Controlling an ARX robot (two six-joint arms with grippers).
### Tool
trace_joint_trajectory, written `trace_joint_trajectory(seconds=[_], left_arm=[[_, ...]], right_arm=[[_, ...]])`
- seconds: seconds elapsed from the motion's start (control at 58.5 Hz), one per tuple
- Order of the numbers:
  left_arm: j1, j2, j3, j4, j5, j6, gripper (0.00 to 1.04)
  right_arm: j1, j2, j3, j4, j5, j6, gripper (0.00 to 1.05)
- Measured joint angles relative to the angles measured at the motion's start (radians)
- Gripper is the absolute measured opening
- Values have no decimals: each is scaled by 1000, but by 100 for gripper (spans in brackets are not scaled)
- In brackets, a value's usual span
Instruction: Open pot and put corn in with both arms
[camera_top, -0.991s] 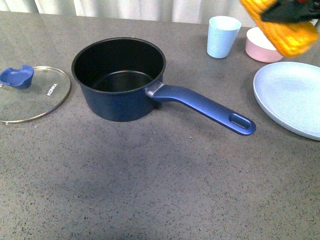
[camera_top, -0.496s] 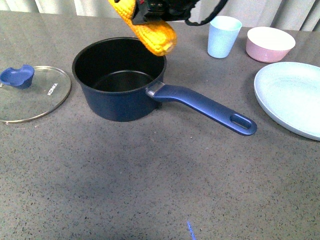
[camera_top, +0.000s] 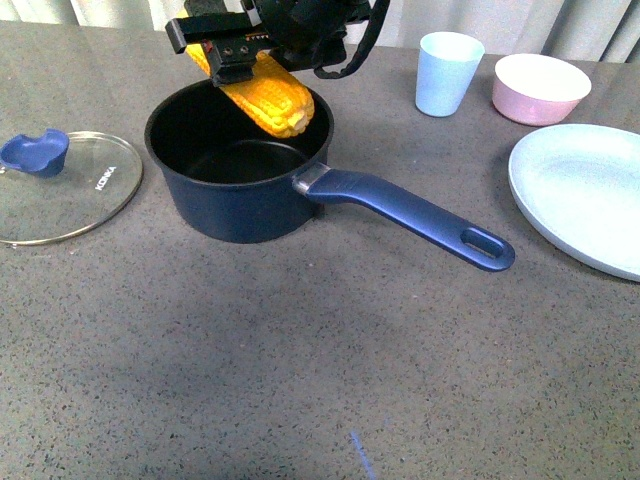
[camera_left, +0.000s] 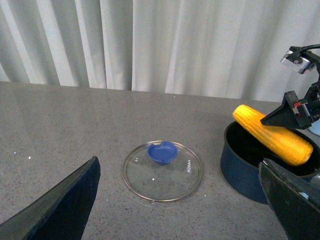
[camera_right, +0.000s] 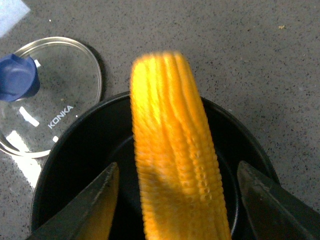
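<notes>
The dark blue pot (camera_top: 240, 205) stands open in the middle of the table, its long handle (camera_top: 410, 212) pointing front right. Its glass lid (camera_top: 75, 195) with the blue knob lies flat to the pot's left. My right gripper (camera_top: 225, 55) hovers over the pot's far rim with its jaws open. The corn (camera_top: 268, 95) hangs tilted between them, its lower end inside the pot's mouth. In the right wrist view the corn (camera_right: 172, 150) is blurred between the spread fingers (camera_right: 95, 210) above the pot (camera_right: 252, 147). My left gripper (camera_left: 182, 210) is open and empty, held back in front of the lid (camera_left: 162, 172).
A light blue cup (camera_top: 447, 72) and a pink bowl (camera_top: 540, 88) stand at the back right. A large light blue plate (camera_top: 590, 195) lies at the right edge. A white curtain hangs behind the table.
My right arm has carried the corn from the far right to above the pot. The corn now sits lower, dipping into the pot's mouth.
</notes>
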Motion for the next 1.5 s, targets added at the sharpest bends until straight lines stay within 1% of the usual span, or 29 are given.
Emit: trace_joint_trajectory(seconds=[0.171, 0.359, 0.496, 0.564, 0.667, 0.718, 0.821, 0.838, 0.855, 0.872, 0.889, 0.906, 0.94, 0.957, 0.991, 1.009, 1.077, 1.214, 1.333, 1.504], left_arm=[[0, 0, 0, 0, 0, 0, 96], [0, 0, 0, 0, 0, 0, 96], [0, 0, 0, 0, 0, 0, 96], [0, 0, 0, 0, 0, 0, 96], [0, 0, 0, 0, 0, 0, 96], [0, 0, 0, 0, 0, 0, 96], [0, 0, 0, 0, 0, 0, 96], [0, 0, 0, 0, 0, 0, 96], [0, 0, 0, 0, 0, 0, 96], [0, 0, 0, 0, 0, 0, 96], [0, 0, 0, 0, 0, 0, 96], [0, 0, 0, 0, 0, 0, 96], [0, 0, 0, 0, 0, 0, 96], [0, 0, 0, 0, 0, 0, 96], [0, 0, 0, 0, -1, 0, 96], [0, 0, 0, 0, -1, 0, 96], [0, 0, 0, 0, 0, 0, 96], [0, 0, 0, 0, 0, 0, 96], [0, 0, 0, 0, 0, 0, 96], [0, 0, 0, 0, 0, 0, 96]], right_arm=[[-8, -47, -81, 48, -2, 15, 97], [-43, -175, -226, 143, 0, 51, 96], [-97, -329, -365, 238, 26, 82, 96], [-140, -433, -463, 298, 44, 100, 96], [-249, -668, -687, 393, 80, 127, 96], [-269, -715, -725, 394, 86, 130, 96], [-273, -741, -734, 399, 83, 131, 96], [-269, -739, -742, 416, 106, 127, 95], [-263, -739, -763, 470, 170, 118, 92], [-262, -740, -807, 568, 266, 97, 87], [-261, -745, -841, 632, 323, 91, 83], [-261, -748, -858, 661, 346, 85, 81], [-266, -767, -930, 761, 414, 72, 74], [-269, -773, -948, 782, 422, 71, 73], [-283, -805, -1015, 843, 426, 65, 66], [-287, -815, -1031, 855, 426, 63, 64], [-329, -909, -1160, 921, 406, 53, 47], [-380, -1007, -1315, 959, 364, 48, 20], [-405, -1073, -1403, 971, 329, 43, 1], [-441, -1174, -1499, 973, 297, 43, 2]])
